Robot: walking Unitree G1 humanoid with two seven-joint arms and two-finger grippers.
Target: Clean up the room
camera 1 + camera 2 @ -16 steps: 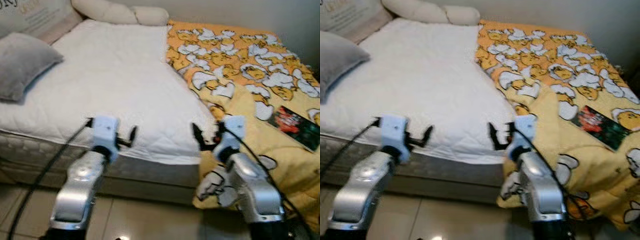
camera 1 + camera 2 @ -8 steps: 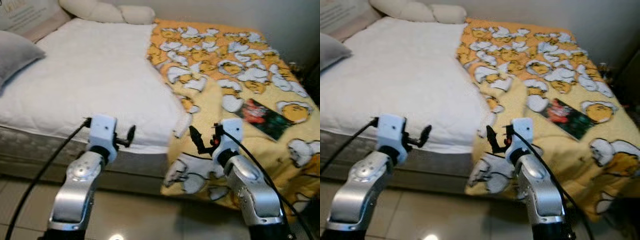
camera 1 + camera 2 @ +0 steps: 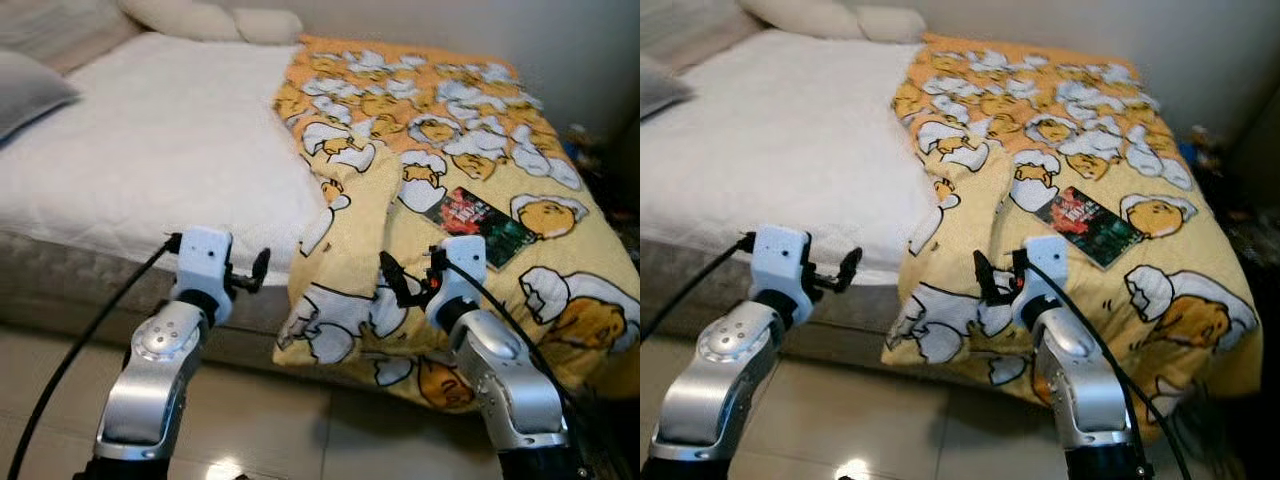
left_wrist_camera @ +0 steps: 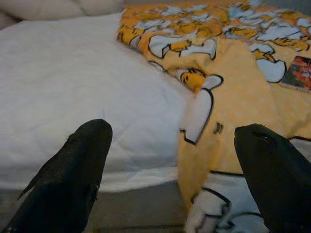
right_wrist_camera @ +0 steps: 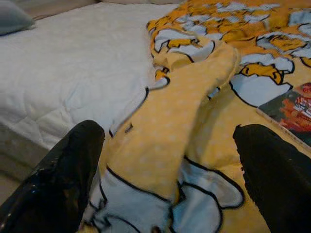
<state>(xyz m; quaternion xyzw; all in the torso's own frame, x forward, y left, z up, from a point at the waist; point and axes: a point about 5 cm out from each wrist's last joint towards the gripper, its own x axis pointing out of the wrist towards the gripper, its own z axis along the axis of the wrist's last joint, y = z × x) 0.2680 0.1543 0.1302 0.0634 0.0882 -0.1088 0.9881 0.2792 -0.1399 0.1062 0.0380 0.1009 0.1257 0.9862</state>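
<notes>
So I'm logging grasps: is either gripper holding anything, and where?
Nothing is held: left gripper and right gripper are both open, short of the yellow blanket.

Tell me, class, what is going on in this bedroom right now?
A humanoid robot stands at the side of a bed, both arms raised. The left gripper and right gripper are open and hold nothing. A yellow blanket covers half the white mattress, its edge folded back and hanging over the side. A book lies on the blanket.

Left hand [image 3: 262, 268] raised forward, open, right hand [image 3: 392, 283] likewise
</notes>
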